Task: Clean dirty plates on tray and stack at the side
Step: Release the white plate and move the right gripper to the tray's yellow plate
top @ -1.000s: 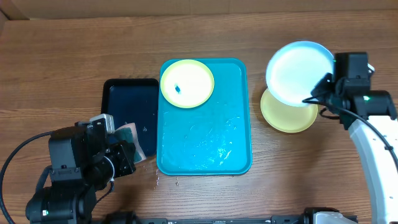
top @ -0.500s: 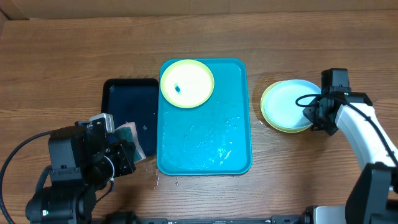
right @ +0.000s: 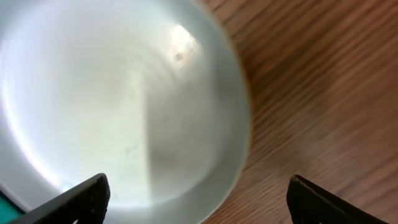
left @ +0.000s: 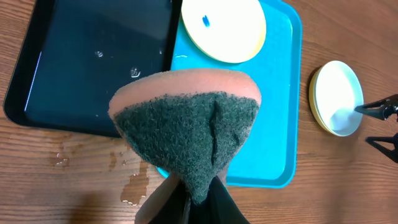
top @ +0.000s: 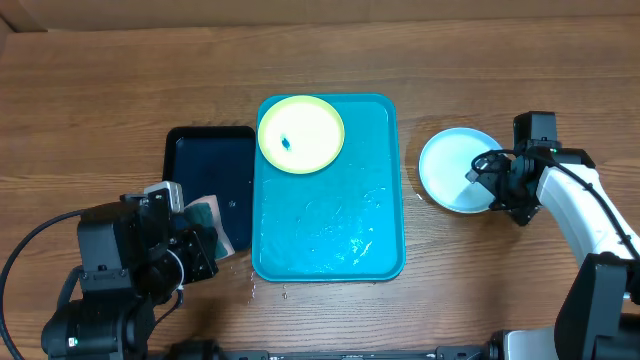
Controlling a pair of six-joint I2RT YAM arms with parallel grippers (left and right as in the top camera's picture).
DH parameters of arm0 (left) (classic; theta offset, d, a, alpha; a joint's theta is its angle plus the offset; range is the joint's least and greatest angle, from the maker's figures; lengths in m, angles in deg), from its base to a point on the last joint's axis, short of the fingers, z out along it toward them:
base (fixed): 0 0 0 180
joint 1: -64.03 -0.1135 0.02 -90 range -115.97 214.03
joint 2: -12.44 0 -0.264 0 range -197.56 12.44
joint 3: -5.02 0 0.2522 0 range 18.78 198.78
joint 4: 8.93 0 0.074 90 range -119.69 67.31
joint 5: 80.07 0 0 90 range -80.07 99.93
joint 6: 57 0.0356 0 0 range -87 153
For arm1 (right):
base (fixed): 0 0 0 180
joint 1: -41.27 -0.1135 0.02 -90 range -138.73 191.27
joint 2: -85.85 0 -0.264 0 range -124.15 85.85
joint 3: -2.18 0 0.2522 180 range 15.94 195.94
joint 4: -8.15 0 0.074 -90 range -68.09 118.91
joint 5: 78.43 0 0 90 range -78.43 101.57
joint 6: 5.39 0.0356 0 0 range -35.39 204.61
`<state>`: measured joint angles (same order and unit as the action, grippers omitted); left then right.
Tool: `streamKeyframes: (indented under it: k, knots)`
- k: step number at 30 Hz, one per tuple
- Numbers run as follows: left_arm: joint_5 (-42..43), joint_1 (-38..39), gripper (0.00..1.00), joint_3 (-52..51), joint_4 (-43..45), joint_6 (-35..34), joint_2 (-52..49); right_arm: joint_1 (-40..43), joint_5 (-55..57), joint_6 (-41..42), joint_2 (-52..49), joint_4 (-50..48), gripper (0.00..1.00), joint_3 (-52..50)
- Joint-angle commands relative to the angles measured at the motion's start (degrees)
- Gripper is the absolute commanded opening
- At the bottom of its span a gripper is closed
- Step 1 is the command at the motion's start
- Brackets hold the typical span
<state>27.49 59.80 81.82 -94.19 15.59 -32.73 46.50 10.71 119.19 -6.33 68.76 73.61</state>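
One plate on the tray, two stacked at the right

Your right gripper (right: 198,190) stands with its fingers spread wide, one on either side of the near-right rim of the light blue round plastic plate (top: 455,170), and they clasp nothing. From its wrist camera you see the two black fingertips (right: 87,198) low in the picture with the plate's pale bowl between and beyond them; whether either tip touches the rim you cannot tell. That plate lies on the brown wooden table (top: 100,100) to the right of the large turquoise-blue rectangular plastic tray (top: 380,250), apart from it. It sits on top of a second pale yellow-green plate (left: 312,102), of which you see only a thin crescent of rim on the tray side in the left wrist view.

Your left gripper (left: 193,198) is pinched narrow on the orange sponge with a dark green scouring face (left: 186,130), held up over the black tray to the left of the turquoise one.

The smudged pale yellow-green round plastic plate (top: 301,133) lies flat in the far-left corner of the tray, a small blue mark near its centre. The tray floor looks wet. A smaller black rectangular tray (top: 205,165) lies just beside the tray's left edge, and water drops (left: 134,186) dot the table near the tray's near-left corner
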Motion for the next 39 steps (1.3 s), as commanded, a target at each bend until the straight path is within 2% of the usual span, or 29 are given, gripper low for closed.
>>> streamKeyframes:
  k: [1,9,14,23,27,30,39]
  knots:
    - [-0.13,-0.26,0.08,0.85,0.44,1.09,0.17,-1.95,-9.66,-5.18,-0.26,-1.64,0.92,-0.35]
    - [-0.13,-0.26,0.08,0.85,0.44,1.09,0.17,-12.59,-12.96,-6.12,-0.26,-9.49,0.88,-0.35]
    - [-0.13,-0.26,0.06,0.85,0.94,1.09,0.15,-24.09,-11.50,-6.10,-0.98,-22.08,0.86,-0.35]
    - [-0.13,-0.26,0.04,0.85,2.05,0.66,0.15,-37.24,4.09,-5.90,-8.17,-40.06,0.85,-0.35]
    - [-0.13,-0.26,0.04,0.85,2.03,0.68,0.15,-39.32,10.10,-5.92,-12.04,-46.60,0.85,-0.35]
    - [-0.15,-0.26,0.04,0.85,1.97,0.68,0.15,-39.30,12.26,-5.92,-14.10,-51.45,0.81,-0.35]
    - [-0.15,-0.26,0.04,0.85,1.97,0.68,-0.09,-38.97,12.63,-5.95,-18.51,-63.41,0.71,-0.35]
